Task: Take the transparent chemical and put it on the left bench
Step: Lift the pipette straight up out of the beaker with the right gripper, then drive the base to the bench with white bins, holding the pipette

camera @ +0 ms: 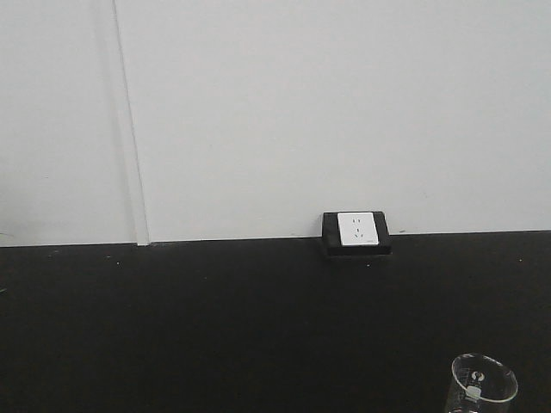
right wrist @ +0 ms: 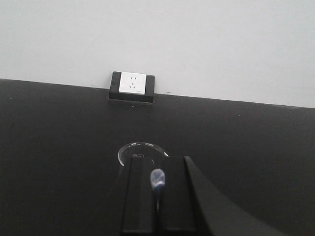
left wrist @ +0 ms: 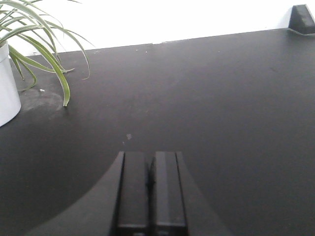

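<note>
While right gripper [right wrist: 156, 173] pinches one beaker [right wrist: 140, 152], one socket [right wrist: 132, 83] shows.

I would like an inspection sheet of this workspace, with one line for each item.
Surface: black countertop, matte, with a few pale specks.
Job's things: transparent chemical stands upright at the front view's lower right; left bench not in view.
Clutter: potted plant in a white pot, in the left wrist view.
Grippers: left gripper fingers shut, empty; right gripper fingers seem shut on the transparent chemical's near wall.
Cables: nothing seen.
Surroundings: white wall; wall socket in a black frame.
</note>
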Available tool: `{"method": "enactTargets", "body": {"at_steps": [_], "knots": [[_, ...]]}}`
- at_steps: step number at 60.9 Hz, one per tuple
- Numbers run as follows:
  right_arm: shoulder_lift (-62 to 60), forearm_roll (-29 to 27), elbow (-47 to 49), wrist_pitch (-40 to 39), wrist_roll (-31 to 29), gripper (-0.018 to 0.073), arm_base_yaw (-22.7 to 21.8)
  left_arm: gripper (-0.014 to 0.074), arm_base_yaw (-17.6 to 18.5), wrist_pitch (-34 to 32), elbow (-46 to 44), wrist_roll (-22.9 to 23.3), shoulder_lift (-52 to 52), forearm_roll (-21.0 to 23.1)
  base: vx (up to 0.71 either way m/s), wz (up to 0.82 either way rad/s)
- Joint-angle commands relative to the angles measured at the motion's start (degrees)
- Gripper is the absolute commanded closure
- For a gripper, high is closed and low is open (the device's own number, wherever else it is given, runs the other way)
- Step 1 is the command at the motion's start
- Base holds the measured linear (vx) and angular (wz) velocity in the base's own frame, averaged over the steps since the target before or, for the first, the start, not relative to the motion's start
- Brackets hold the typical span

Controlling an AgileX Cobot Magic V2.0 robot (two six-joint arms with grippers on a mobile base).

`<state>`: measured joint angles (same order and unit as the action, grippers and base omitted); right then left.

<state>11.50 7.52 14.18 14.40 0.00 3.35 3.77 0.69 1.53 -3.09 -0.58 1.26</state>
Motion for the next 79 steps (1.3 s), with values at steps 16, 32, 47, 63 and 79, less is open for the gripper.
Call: {"method": "enactTargets", "body": {"at_steps": [16,32,47,63,79], "knots": [[0.42,0.36,1.84,-4.78,0.00,0.0564,-0.50,0.0600,0.10,-4.49,0.93,0.45,-1.10,0.04,-0.11,-0.04],[0.42,0.36,1.84,-4.78,0.00,0.0564,-0.50,0.0600,0.10,-4.49,0.93,0.45,-1.10,0.04,-0.22,-0.04],[0.42,0.36,1.84,-4.78,0.00,0.0564,-0.50,0.0600,0.10,-4.49,0.93,0.45,-1.10,0.04,-0.29,0.06],[0.42,0.36,1.84,-4.78,0.00,0.0564,-0.50,0.0600,0.10,-4.49,0.93,0.45,-1.10,0.04,-0.34,0.03],[0.42,0.36,1.84,-4.78,0.00,0.0564,-0.50,0.0600,0.10,-4.49,0.93,0.45,-1.10,0.04,-0.34,0.07]]}}
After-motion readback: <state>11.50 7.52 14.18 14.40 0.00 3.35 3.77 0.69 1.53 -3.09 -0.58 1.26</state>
